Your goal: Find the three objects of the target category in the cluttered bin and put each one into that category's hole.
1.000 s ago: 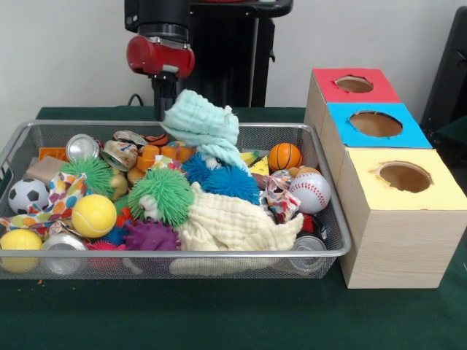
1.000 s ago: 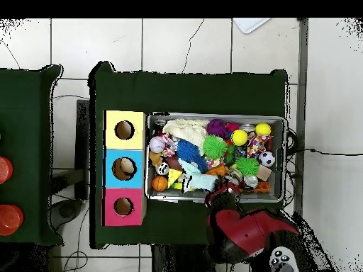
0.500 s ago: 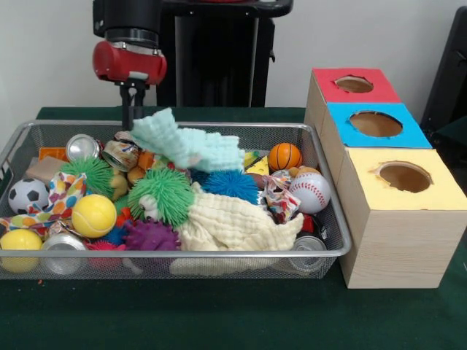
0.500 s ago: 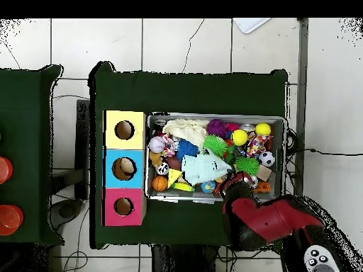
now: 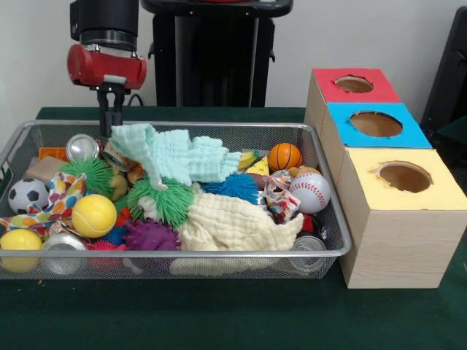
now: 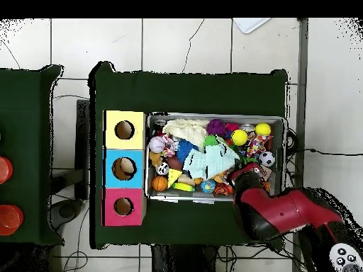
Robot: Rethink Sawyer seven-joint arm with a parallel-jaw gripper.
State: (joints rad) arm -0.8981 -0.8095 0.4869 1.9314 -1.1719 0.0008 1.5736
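Note:
A wire mesh bin [image 5: 219, 125] [image 6: 216, 115] holds a heap of toys. A mint-green cloth [image 5: 186, 157] [image 6: 207, 163] lies spread over the heap's middle, and its left corner reaches up to my gripper [image 5: 110, 130]. The gripper hangs over the bin's far left part, under the red wrist [image 5: 106, 67]; in the overhead view the arm [image 6: 276, 212] hides it. Below the mint cloth lies a cream cloth [image 5: 233, 222]. Balls show around them: a baseball [image 5: 310, 192], a small basketball [image 5: 284, 156], a soccer ball [image 5: 28, 195] and a yellow ball [image 5: 93, 215].
Beside the bin stand three wooden boxes with round holes: a red-topped box [image 5: 354, 84] [image 6: 123, 207], a blue-topped box [image 5: 376, 124] [image 6: 124, 168] and a yellow-topped box [image 5: 403, 176] [image 6: 124, 130]. Spiky green [image 5: 164, 197] and purple [image 5: 149, 235] toys and several tin cans fill the bin.
The arm has swung left in the front view. The mint cloth has been pulled left over the toys, its corner still held up at the gripper.

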